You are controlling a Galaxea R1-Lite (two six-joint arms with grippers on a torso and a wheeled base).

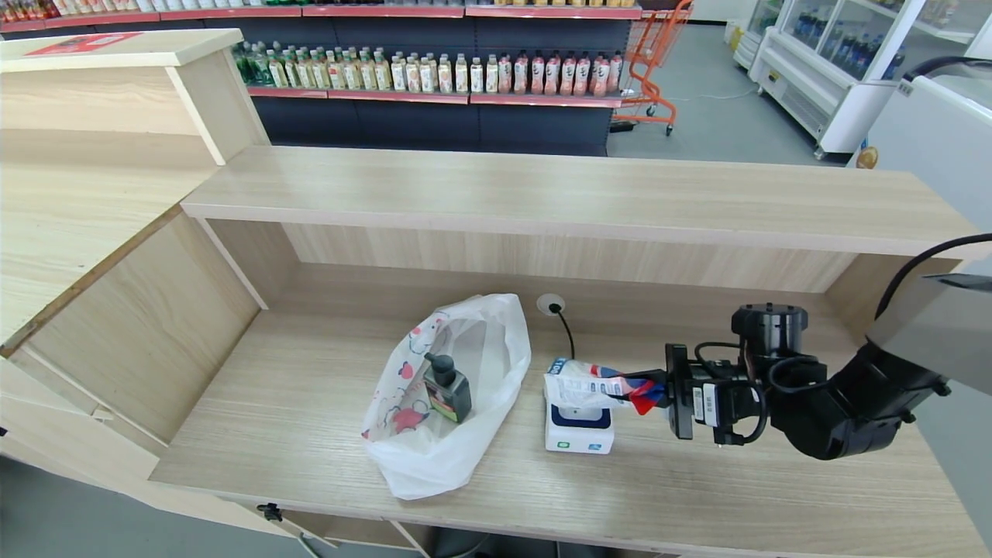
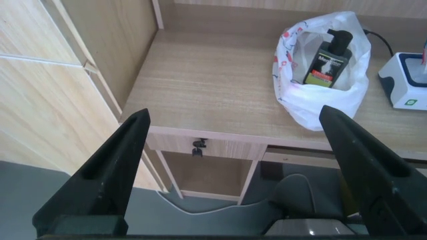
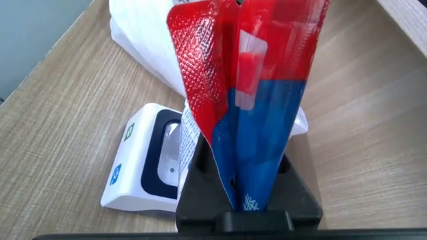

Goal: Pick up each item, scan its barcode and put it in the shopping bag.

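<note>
Foil pouch (image 1: 585, 382), centre frame over the barcode scanner (image 1: 579, 430): light, limp, probably slippery. Right gripper (image 1: 649, 390) clamped on its sealed end, the soundest hold. Left gripper (image 2: 233, 127) jaws apart.

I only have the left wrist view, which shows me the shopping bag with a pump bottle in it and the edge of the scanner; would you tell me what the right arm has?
Observer: The right end effector is shut on one end of a red, blue and white pouch.
Operator: Thank you. Where is the pouch relative to the scanner?
Observer: It is held roughly level above the scanner, with its white end over the top face; I cannot tell whether they touch.
</note>
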